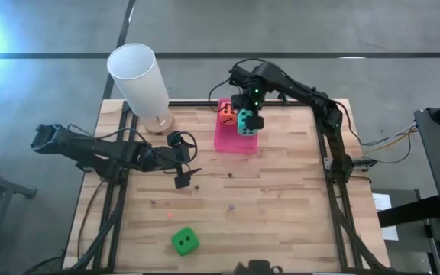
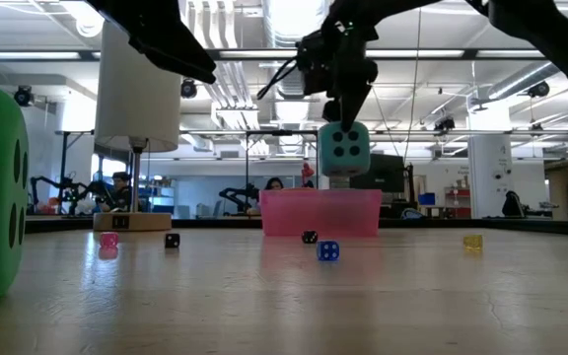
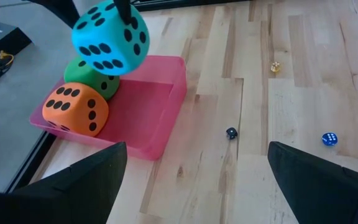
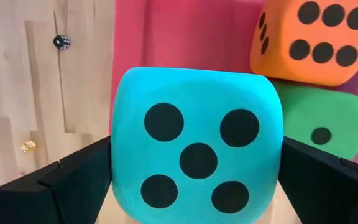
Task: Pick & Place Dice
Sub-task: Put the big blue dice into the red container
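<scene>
From where I stand, the wooden counter [image 1: 281, 206] takes up most of the scene, with a tall white lamp [image 1: 139, 79] on a round wooden base at its far left corner. The right arm reaches in over the far edge, and its right pincer [image 1: 248, 122] hangs above the pink tray [image 1: 234, 142], its fingers spread wide and pressed against two opposite sides of the teal die [image 1: 246, 122], which it holds in the air clear of the tray's rim. In the right wrist view the die's five-pip face fills the space between the two dark fingers. The left arm stretches across the left part of the counter, and its left pincer [image 1: 182, 171] hovers there with fingers wide apart and nothing between them, well apart from the tray.

Inside the tray, at its far end, lies the orange die [image 1: 226, 113], resting against a green die [image 3: 93, 76] that shows beside it in the left wrist view. The other green die [image 1: 184, 241] sits alone near the front edge of the counter, well apart from everything else.

Scattered on the bare wood are several tiny dice: a blue one [image 2: 327, 250], a black one [image 2: 172, 240], a pink one [image 2: 108, 240] and a yellow one [image 2: 472, 242].
</scene>
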Controlling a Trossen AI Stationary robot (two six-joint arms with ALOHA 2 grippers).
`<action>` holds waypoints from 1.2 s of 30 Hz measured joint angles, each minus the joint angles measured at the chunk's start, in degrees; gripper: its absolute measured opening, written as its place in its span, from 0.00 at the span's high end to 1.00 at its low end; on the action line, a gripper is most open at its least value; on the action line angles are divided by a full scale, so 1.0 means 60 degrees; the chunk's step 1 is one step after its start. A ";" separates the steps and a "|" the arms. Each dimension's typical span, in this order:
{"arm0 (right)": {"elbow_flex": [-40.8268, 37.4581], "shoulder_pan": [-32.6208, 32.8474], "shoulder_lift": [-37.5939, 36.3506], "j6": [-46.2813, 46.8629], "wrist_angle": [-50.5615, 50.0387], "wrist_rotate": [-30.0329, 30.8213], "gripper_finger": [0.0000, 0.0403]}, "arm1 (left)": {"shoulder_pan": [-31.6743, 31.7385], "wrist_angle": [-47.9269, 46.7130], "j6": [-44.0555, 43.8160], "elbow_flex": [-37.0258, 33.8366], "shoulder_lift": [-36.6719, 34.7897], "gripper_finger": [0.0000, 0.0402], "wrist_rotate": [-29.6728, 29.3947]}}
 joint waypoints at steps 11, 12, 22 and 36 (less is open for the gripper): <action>-0.0934 0.0138 0.0008 0.0811 0.0829 -0.0006 0.01 | -0.0004 -0.0004 -0.0033 0.0000 0.0000 0.02 0.0000; -0.1024 0.0145 0.0015 0.0903 0.0883 -0.0015 0.01 | -0.0004 -0.0006 -0.0033 0.0000 0.0000 0.02 0.0000; -0.1706 0.0149 0.0011 0.0450 0.1756 0.0033 0.01 | -0.0004 -0.0007 -0.0033 0.0000 0.0000 0.03 0.0000; -0.2245 0.0037 0.0011 0.0517 0.2136 0.0039 0.01 | -0.0004 -0.0009 -0.0029 0.0000 0.0000 0.02 0.0000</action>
